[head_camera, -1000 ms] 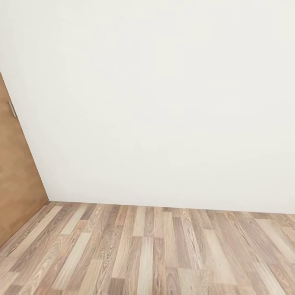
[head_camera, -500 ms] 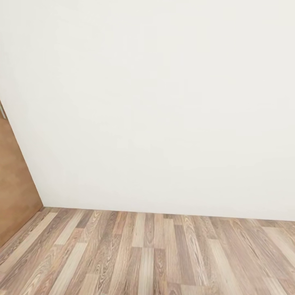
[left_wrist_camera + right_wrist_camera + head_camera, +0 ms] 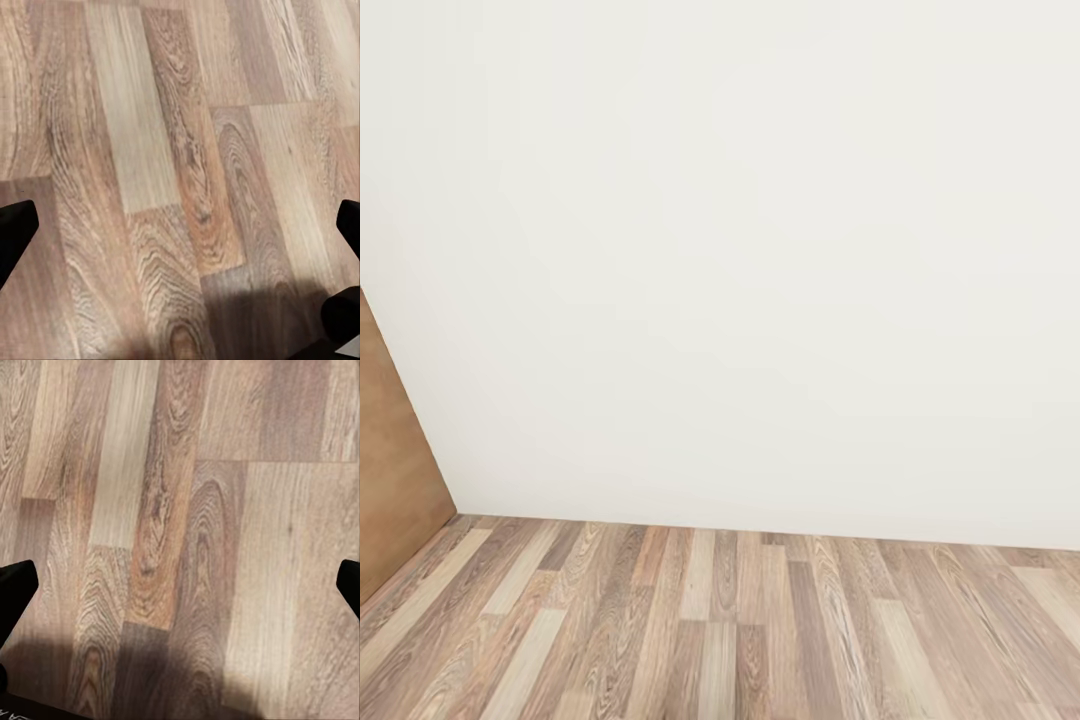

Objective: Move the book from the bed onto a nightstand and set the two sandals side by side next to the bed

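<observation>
Both the left gripper (image 3: 180,225) and right gripper (image 3: 180,585) are held wide apart and empty above the wood floor (image 3: 740,630); where book, bed and sandals lie cannot be told, so nothing can be judged done.

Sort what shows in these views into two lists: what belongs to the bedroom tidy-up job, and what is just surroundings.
Belongs to the job:
- open left gripper, black fingertips wide apart over bare floor
- open right gripper, likewise holding nothing

Just surroundings:
- light brown wood-plank floor
- plain white wall
- brown wooden door at the head view's left edge
</observation>
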